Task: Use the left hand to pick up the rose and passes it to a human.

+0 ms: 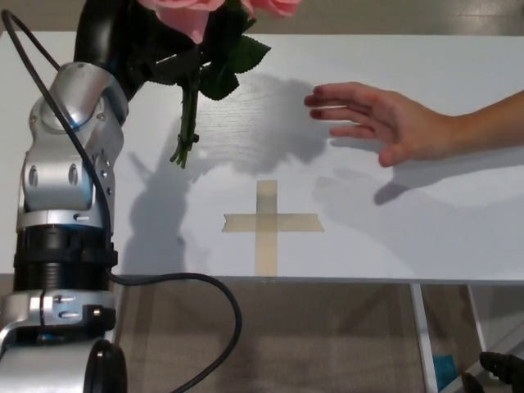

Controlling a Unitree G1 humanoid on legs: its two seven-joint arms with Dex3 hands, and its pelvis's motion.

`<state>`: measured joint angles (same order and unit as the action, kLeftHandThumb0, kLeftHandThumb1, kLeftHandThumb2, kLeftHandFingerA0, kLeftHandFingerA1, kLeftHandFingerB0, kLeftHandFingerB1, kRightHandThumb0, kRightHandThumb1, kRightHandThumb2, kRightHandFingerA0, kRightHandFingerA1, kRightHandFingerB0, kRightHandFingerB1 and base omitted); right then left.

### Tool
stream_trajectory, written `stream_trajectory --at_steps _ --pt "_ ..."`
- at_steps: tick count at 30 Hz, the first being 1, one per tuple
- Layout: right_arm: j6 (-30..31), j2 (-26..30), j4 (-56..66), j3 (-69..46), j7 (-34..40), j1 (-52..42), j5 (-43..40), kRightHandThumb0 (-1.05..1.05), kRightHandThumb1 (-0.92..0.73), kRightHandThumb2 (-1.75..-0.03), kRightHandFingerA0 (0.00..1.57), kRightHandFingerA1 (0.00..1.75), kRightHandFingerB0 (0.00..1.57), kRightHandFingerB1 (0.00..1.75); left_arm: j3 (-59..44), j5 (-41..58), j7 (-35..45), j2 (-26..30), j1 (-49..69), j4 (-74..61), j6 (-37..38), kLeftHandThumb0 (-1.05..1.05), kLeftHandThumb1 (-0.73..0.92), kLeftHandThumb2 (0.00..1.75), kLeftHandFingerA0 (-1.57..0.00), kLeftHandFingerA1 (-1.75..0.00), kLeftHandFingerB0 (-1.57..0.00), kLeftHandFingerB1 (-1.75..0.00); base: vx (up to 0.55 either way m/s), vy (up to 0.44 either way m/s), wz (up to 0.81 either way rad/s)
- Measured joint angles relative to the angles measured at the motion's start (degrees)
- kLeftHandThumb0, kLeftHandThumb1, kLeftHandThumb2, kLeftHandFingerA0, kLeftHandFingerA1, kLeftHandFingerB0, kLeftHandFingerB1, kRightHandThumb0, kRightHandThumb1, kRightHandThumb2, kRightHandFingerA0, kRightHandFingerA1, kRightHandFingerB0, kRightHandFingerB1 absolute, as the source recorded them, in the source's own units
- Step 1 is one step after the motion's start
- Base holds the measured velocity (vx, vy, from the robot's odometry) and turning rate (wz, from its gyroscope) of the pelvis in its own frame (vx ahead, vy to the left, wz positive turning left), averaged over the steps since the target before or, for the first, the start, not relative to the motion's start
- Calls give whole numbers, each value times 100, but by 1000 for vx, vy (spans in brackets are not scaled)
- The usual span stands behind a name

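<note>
Left arm (65,188) rises along the left edge of the picture: silver shell segments, black joint band, black cable (176,282) looping out below the table edge.

Left hand (135,41), black, sits at top left above the far left part of the table. Its fingers are closed around the rose (205,49), gripping it at the stem among the leaves.

Rose: pink petals show only at the top edge of the picture, cut off by the frame. Dark green leaves spread below the bloom, one pointing right. Several thin green stems hang down together, nearly upright, leaning slightly left at the bottom. Stem ends are above the table surface; whether they touch it cannot be told. The shadow of rose and arm falls on the table just to the right and below.

Table (426,237): white, flat. Near edge runs straight across the lower part of the picture; floor is visible beneath it. A tan tape cross (268,223) lies at centre, close to the near edge, bare surface all around it.

Person's hand (385,119) enters from the right edge, forearm along the table's right half, fingers spread and pointing left toward the rose. Open table lies between fingertips and stems; they are apart.

Right hand: a small dark part at the bottom right corner (501,370), below the table level; state cannot be told.
</note>
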<state>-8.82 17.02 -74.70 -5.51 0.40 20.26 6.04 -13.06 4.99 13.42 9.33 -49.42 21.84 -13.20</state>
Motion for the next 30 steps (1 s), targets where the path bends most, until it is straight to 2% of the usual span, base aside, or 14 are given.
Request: stream_trajectory --at_steps 10,16,22,30 --pt "1 0 0 7 0 23 1 -53 -78 -65 60 45 45 34 133 81 -3 27 27 31 -28 -19 86 65 -94 -141 -78 -96 0 0 0" --pt "4 2 -1 20 0 24 2 -53 -78 -65 60 45 44 34 237 80 -50 -35 51 -51 -79 -18 86 65 -92 -145 -76 -97 0 0 0" --pt "11 4 0 28 0 26 2 -53 -78 -65 60 45 44 34 315 93 -182 -329 39 -121 -229 -17 84 69 -95 -149 -77 -98 0 0 0" --pt "19 5 -1 26 0 53 -1 -53 -78 -65 61 44 47 35 377 144 -338 -737 -76 102 -291 -19 85 65 -96 -141 -78 -100 0 0 0"
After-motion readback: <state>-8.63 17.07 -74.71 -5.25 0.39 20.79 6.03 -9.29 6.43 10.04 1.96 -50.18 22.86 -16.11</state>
